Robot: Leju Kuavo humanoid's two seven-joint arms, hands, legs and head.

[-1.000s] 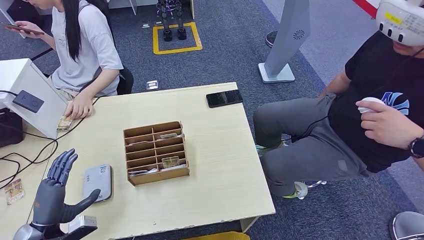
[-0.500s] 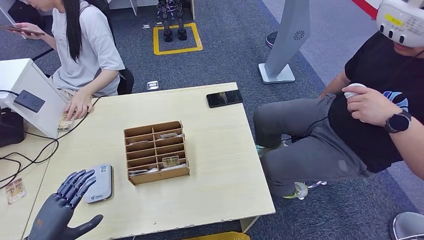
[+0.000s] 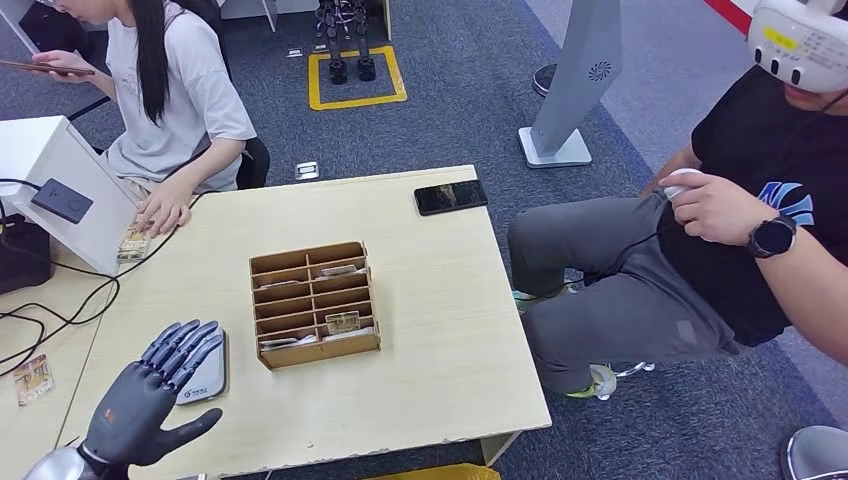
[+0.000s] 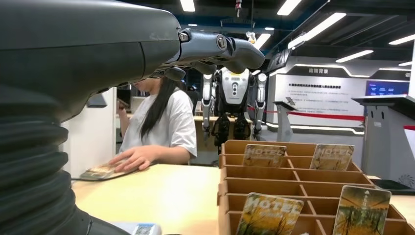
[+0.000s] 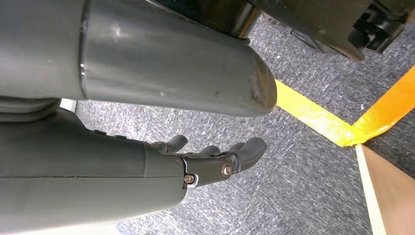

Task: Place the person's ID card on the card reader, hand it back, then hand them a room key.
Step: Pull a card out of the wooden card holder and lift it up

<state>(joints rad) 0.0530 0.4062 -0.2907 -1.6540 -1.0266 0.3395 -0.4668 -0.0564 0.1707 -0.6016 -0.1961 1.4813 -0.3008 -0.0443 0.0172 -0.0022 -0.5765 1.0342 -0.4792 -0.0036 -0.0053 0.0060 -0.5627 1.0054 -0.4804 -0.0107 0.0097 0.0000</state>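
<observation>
My left hand [image 3: 150,395] hovers open, fingers spread, at the table's near left corner, its fingertips over the near edge of the grey card reader [image 3: 209,373]. It holds nothing. A card [image 3: 131,243] lies at the far left of the table under the seated person's hand [image 3: 165,212]; the left wrist view shows the same card [image 4: 100,171] beyond my left hand [image 4: 215,49]. A wooden divided box [image 3: 313,305] in mid-table holds hotel key cards [image 3: 341,322], seen close as key cards [image 4: 274,215]. My right hand [image 5: 215,159] hangs over the carpet, loosely curved and empty.
A black phone [image 3: 450,196] lies at the table's far right edge. A white stand with a black pad [image 3: 60,200] and cables [image 3: 60,300] occupy the left side, with another card [image 3: 32,380] near them. A person in a headset [image 3: 760,200] sits to the right.
My left hand has tipped forward and moved right, from upright beside the reader to fingers over it. The person on the right shifted their arm.
</observation>
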